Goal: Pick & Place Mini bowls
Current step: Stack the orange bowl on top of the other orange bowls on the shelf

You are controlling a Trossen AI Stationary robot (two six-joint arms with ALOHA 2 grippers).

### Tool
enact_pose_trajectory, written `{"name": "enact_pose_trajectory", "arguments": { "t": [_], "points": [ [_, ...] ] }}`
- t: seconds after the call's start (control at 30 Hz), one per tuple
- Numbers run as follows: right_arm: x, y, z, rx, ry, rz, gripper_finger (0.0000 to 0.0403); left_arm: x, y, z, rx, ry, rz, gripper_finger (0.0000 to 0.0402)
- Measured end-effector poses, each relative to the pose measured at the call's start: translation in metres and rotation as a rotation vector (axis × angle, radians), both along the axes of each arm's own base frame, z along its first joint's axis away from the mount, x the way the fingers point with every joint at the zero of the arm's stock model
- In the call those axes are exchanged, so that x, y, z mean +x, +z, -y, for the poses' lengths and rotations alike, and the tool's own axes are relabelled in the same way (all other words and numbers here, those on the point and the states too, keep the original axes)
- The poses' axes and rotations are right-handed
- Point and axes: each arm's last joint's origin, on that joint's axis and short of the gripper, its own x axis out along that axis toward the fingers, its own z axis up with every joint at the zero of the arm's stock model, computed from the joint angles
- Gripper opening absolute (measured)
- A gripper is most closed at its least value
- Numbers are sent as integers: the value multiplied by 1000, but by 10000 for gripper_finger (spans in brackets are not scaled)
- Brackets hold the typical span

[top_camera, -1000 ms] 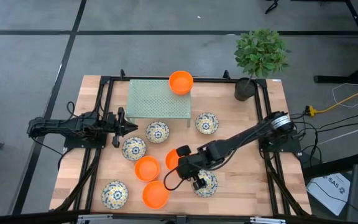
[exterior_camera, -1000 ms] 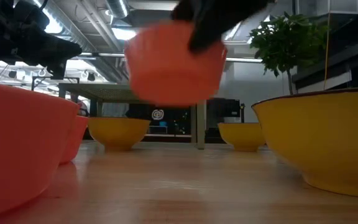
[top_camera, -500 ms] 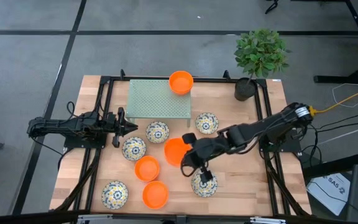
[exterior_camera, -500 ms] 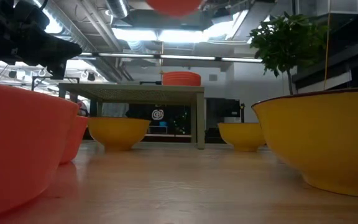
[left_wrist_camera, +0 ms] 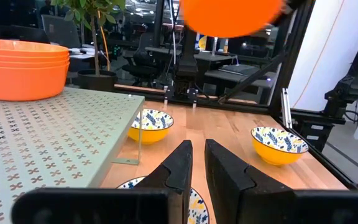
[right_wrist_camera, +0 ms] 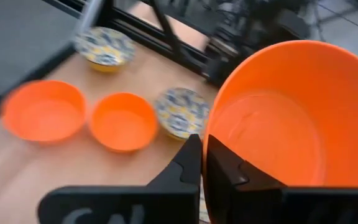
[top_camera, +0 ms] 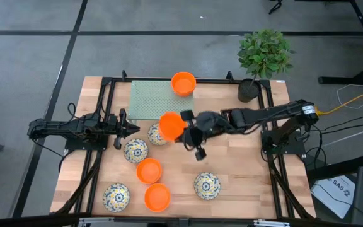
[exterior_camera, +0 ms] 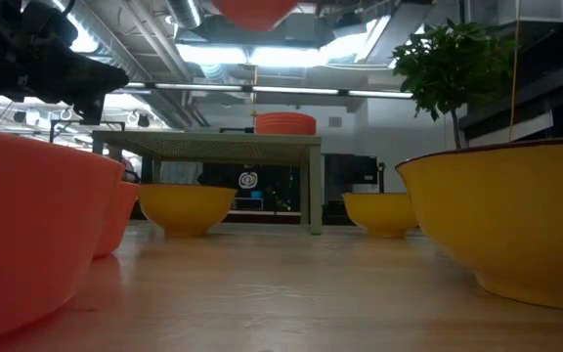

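Note:
My right gripper (top_camera: pixel 183 128) is shut on a plain orange mini bowl (top_camera: pixel 171 125), held high above the table's middle just in front of the green perforated platform (top_camera: pixel 153 101). In the low view only the bowl's underside (exterior_camera: pixel 252 8) shows at the top edge. A stack of orange mini bowls (top_camera: pixel 183 82) stands on the platform's far right corner. Two orange mini bowls (top_camera: pixel 149 170) (top_camera: pixel 157 197) and floral ones (top_camera: pixel 135 150) (top_camera: pixel 207 185) (top_camera: pixel 116 195) rest on their bases on the table. My left gripper (top_camera: pixel 123 129) waits at the left, fingers almost together, holding nothing. My right gripper pinches the orange bowl's rim (right_wrist_camera: pixel 207 142) on the side toward the right arm, one finger (right_wrist_camera: pixel 190 157) outside the wall and one (right_wrist_camera: pixel 224 167) inside. The fingers come from the table's right, slanting down. The bowl is lifted clear, mouth up.
A potted plant (top_camera: pixel 263 53) in a dark pot (top_camera: pixel 247 90) stands at the far right corner. Another floral bowl (top_camera: pixel 156 134) lies partly under the held bowl. Black frame rails (top_camera: pixel 106 113) run along the table's sides.
My right gripper has risen and swung from the table's near middle toward the far edge and the green platform, carrying the orange bowl higher above the other bowls. It stays shut on the rim. The floral bowl it hovered over now lies uncovered.

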Motion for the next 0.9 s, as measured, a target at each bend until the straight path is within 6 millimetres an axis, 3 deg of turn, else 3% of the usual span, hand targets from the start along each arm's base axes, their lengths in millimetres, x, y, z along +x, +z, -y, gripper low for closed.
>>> {"name": "enact_pose_trajectory", "arguments": {
  "t": [0.33, 0.9],
  "points": [
    [4, 0, 61, -60, -136, 2, 10, 0, 0, 0, 0, 0, 1, 38],
    [0, 4, 117, -205, -234, 37, 10, 0, 0, 0, 0, 0, 0, 38]
  ]
}}
